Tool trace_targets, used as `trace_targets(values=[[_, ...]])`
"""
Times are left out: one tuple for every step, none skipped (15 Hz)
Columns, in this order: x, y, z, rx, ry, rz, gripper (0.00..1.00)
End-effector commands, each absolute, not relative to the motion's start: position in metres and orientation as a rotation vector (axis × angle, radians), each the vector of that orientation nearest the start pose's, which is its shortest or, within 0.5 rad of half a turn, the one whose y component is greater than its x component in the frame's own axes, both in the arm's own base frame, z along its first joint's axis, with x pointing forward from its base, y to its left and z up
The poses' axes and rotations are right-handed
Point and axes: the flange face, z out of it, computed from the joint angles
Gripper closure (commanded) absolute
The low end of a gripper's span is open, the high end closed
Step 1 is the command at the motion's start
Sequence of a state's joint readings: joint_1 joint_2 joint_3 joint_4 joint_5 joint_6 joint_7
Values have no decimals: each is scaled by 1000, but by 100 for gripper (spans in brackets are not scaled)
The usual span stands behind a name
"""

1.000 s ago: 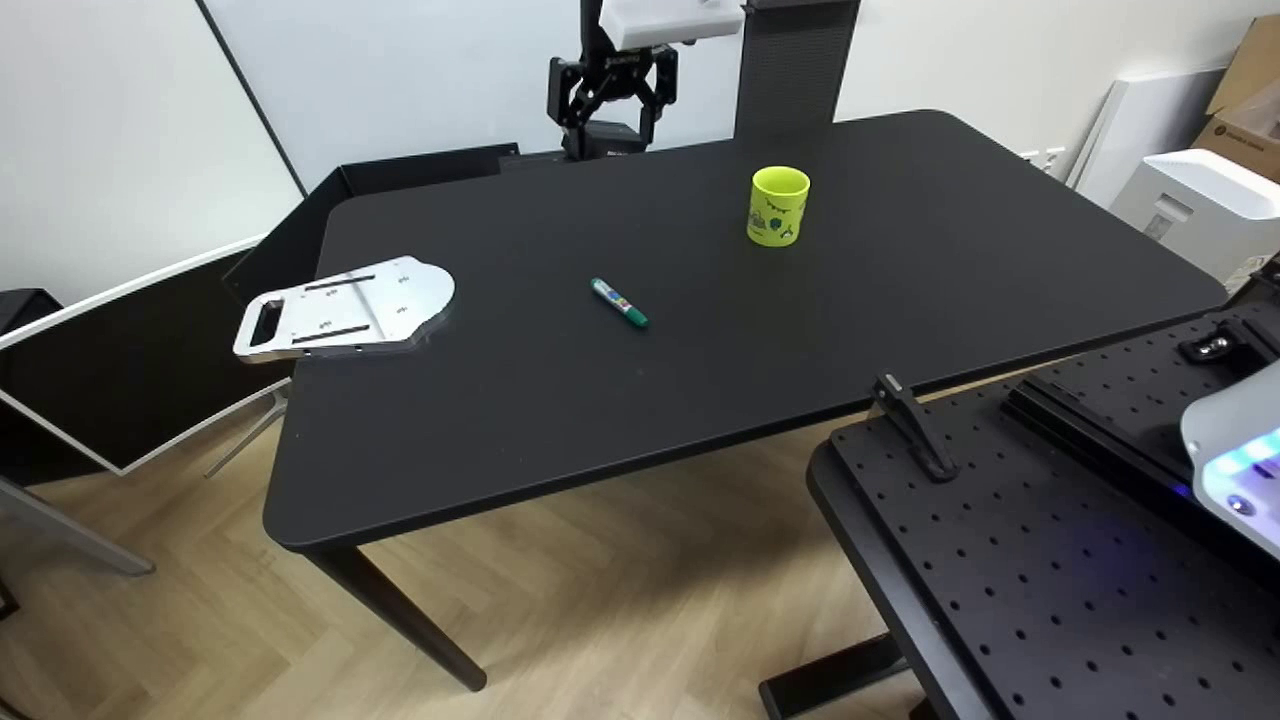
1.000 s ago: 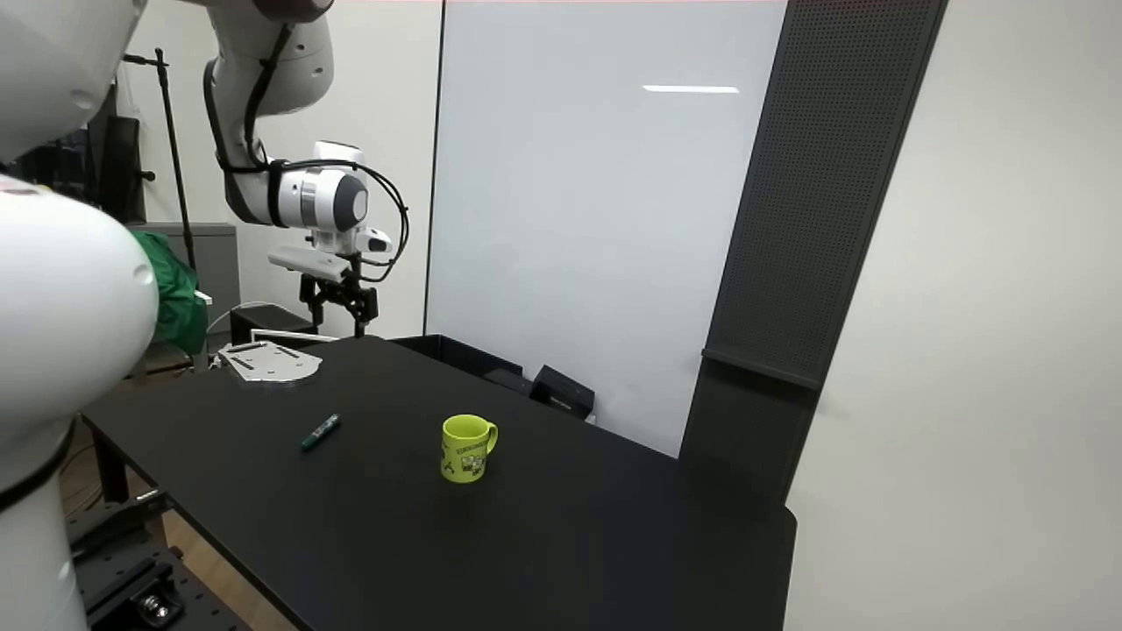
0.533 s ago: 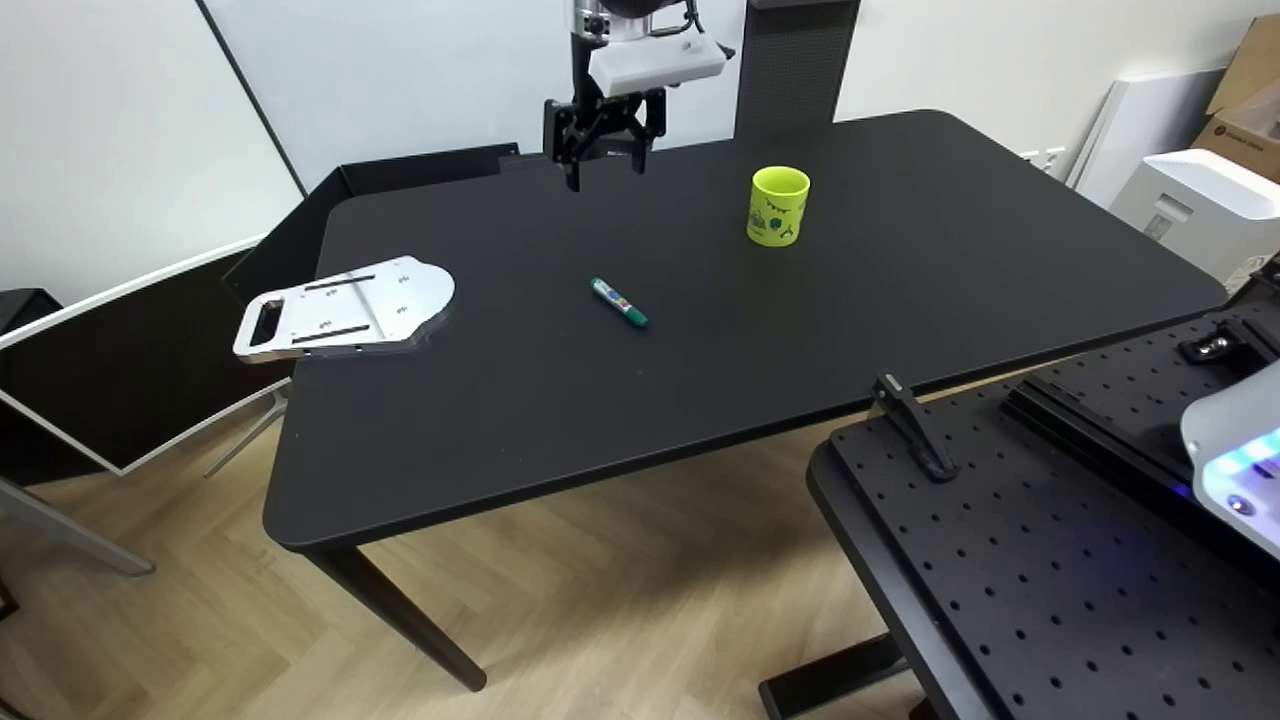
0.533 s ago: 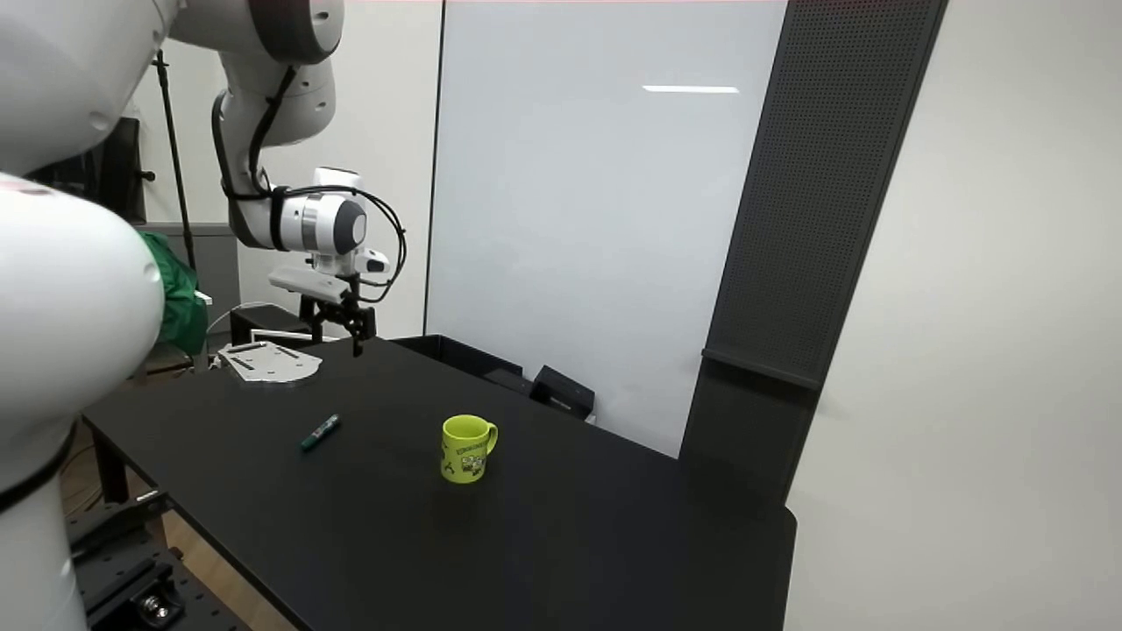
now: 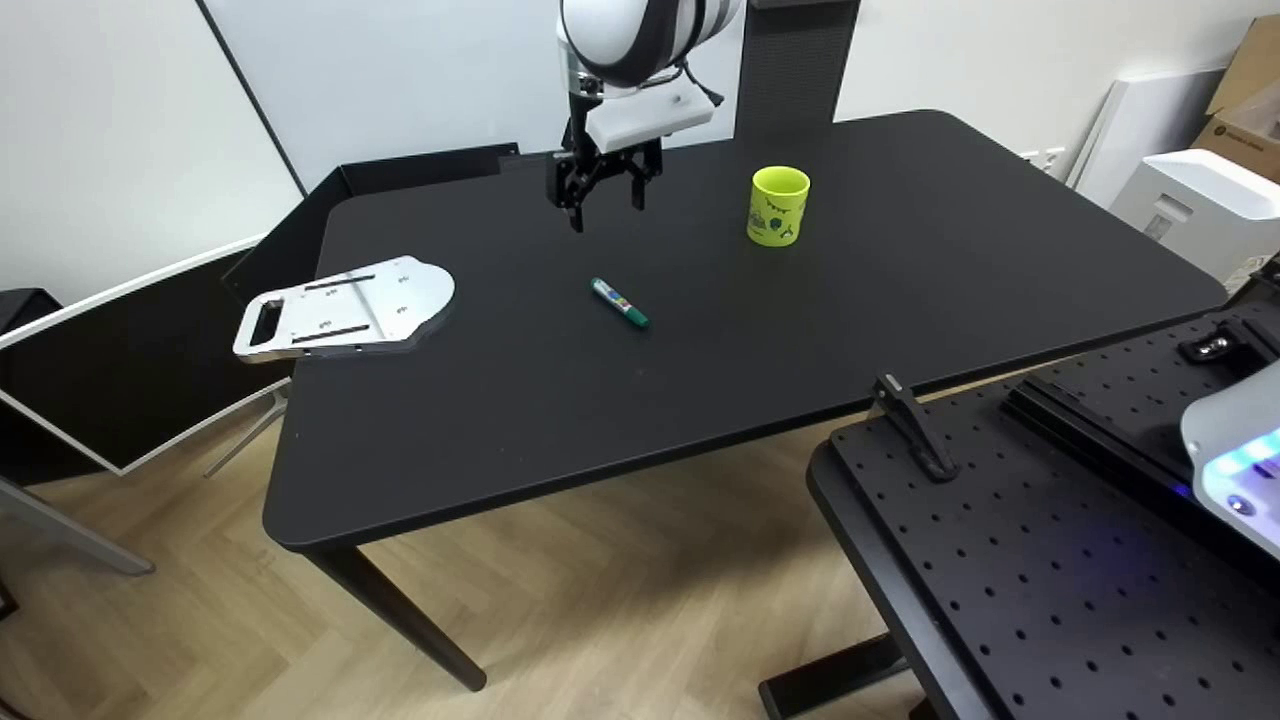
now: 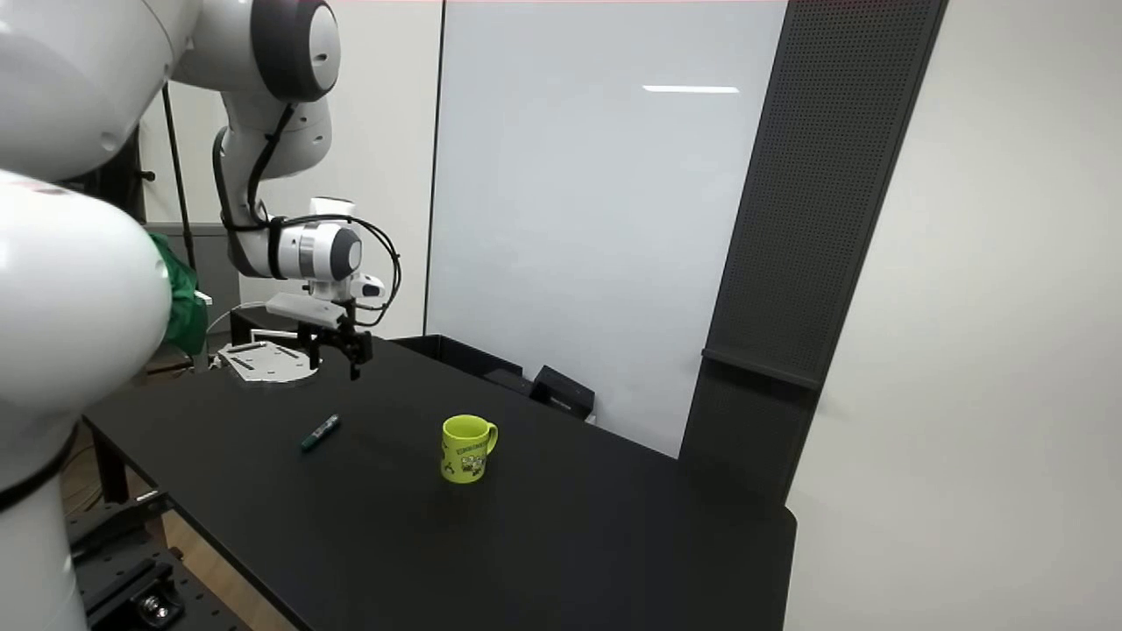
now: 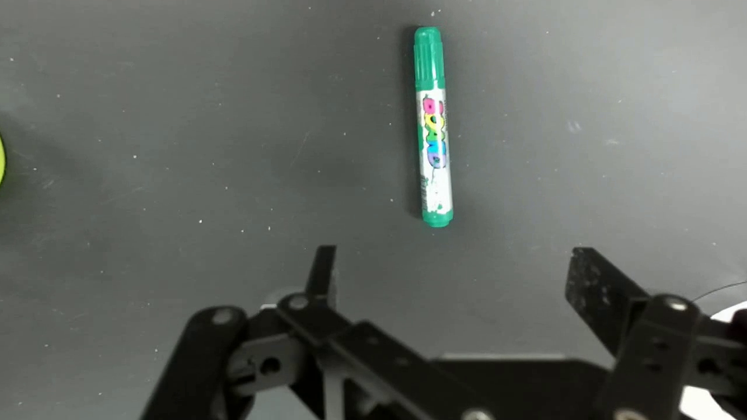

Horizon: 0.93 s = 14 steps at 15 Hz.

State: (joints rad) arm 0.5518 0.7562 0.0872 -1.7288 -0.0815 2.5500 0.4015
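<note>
Marker (image 7: 435,134) lies flat on black table (image 7: 233,146), wrist view upper middle, slightly right of centre, ribbed green cap toward top edge. White barrel, multicoloured letters along it, looks like BOARD; finer print too small. Gripper (image 7: 455,265) hangs above the table, lower half of wrist view, fingers spread wide, tabletop showing between them, near the marker's uncapped end, not touching it. Lime-green mug (image 5: 775,210) upright, upper right of centre in an exterior view, well apart from the marker; just a sliver at left edge of wrist view. Inside bottom hidden, contents can't be told. Dark drawings outside, plus lettering (image 6: 472,450) under the rim in an exterior view, too small to read. Metal plate (image 5: 360,300) at frame left, slotted handle end past the table edge. Behind the table, black trough (image 6: 478,358), inside hidden; black box (image 6: 561,393) near its right end, print unreadable. Cardboard box (image 5: 1240,150) at upper right edge, flap up, translucent material inside, side print too small.
</note>
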Motion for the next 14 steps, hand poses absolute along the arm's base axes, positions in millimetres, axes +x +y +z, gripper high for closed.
trace_targets(values=[[549, 409, 138, -3106, -391, -137, 0], [549, 411, 133, -3114, -394, -141, 0], [548, 413, 128, -3121, -394, -139, 0], [548, 416, 125, -3126, -395, -137, 0], [547, 418, 121, -3132, -385, -126, 0], [546, 420, 119, -3127, -392, -94, 0], [540, 413, 120, -3108, -433, -96, 0], [540, 415, 117, -3109, -436, -91, 0], [540, 417, 115, -3108, -438, -91, 0], [541, 417, 114, -3108, -437, -91, 0], [541, 417, 115, -3108, -437, -92, 0], [541, 417, 115, -3108, -437, -93, 0], [542, 418, 115, -3108, -437, -94, 0], [542, 418, 116, -3108, -436, -94, 0]])
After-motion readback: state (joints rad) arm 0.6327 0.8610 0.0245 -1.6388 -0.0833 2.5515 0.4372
